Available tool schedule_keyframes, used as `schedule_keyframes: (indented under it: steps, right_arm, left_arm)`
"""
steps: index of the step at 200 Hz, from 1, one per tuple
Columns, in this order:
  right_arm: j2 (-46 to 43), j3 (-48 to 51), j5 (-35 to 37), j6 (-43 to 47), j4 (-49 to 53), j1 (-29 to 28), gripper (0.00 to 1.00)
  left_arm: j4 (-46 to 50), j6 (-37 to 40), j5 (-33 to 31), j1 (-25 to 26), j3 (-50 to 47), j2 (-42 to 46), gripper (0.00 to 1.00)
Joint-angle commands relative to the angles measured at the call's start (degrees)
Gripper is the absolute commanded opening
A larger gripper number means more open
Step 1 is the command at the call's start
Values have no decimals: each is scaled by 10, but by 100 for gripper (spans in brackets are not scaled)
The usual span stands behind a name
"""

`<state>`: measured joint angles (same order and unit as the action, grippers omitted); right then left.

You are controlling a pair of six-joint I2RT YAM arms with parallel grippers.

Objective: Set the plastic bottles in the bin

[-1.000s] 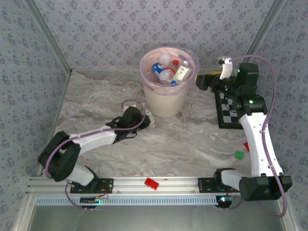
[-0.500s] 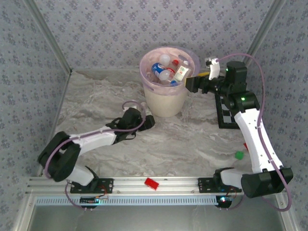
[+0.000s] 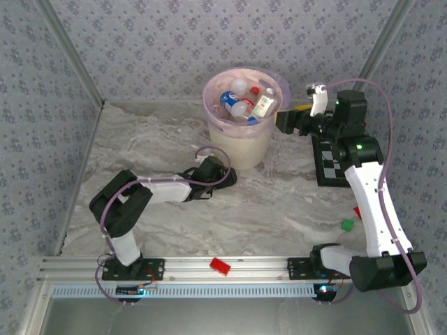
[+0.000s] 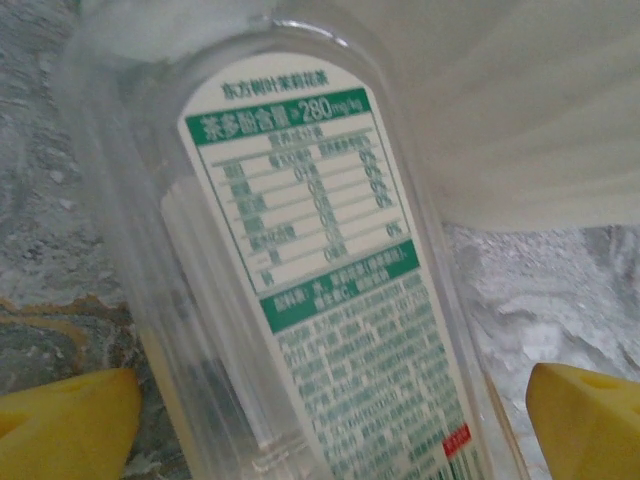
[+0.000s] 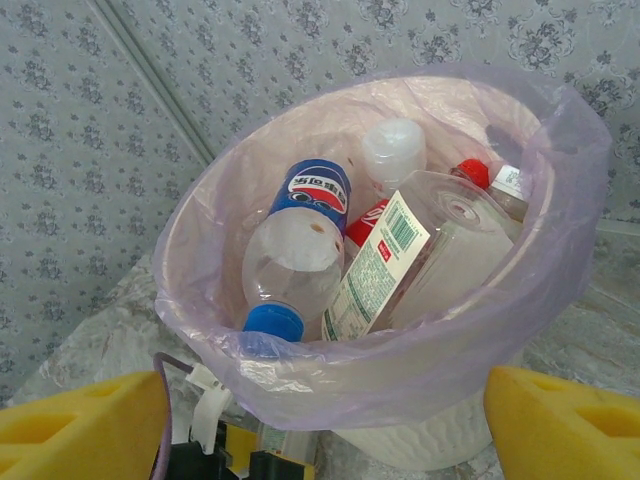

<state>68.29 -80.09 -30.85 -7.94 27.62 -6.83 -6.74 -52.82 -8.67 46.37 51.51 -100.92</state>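
Plastic bottles [image 3: 244, 105]: many heaped inside round cream-white plastic bin [image 3: 241, 150] with pink bag liner, at far side of grey marble desk [image 3: 279, 209]. Clear bottle with blue cap [image 5: 295, 255] and clear bottle with white-green label [image 5: 400, 260] on top of heap. One more clear bottle with green-and-white label [image 4: 300, 280] down on desk, close by bin wall, right between yellow fingers [image 4: 60, 425] of left pincer [image 3: 225, 172]. Left pincer wide open, not squeezing bottle. Right pincer [image 3: 285, 120] open, holding nothing, just beside bin rim.
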Motion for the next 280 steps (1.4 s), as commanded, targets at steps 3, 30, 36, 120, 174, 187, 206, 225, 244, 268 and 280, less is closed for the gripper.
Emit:
schedule_keyframes:
  steps: [3,30,36,120,174,187,206,225,244,268,280]
  right_arm:
    - [-1,-10,-1,3,1,2,85]
    - [-4,-8,1,7,6,3,85]
    - [-4,-8,0,7,6,3,85]
    - [30,-16,-49,-42,-31,-36,85]
    - [100,-85,-21,-71,-78,-196,86]
    - [123,-105,-20,-84,-91,-219,90]
    - [166,-151,-10,-77,-82,-250,94]
    - [211,-200,10,-62,-53,-277,95]
    - [250,-231,6,-59,-40,-290,94]
    - [288,-262,-1,-60,-25,-298,86]
    - [300,-276,1,-53,-7,-299,78]
  left_arm:
    - [46,-23,-48,6,16,-4,99]
    - [37,-32,-63,5,-20,19,81]
    - [34,-32,-64,6,-28,26,76]
    - [53,74,-123,5,-105,245,40]
    - [-69,228,-49,1,-178,469,37]
    - [-87,246,-22,3,-183,495,37]
    - [-114,269,11,3,-188,512,37]
    - [-133,282,38,2,-182,507,37]
    - [-146,290,58,2,-170,492,36]
    - [-153,299,72,3,-152,471,36]
    - [-154,302,76,3,-144,465,36]
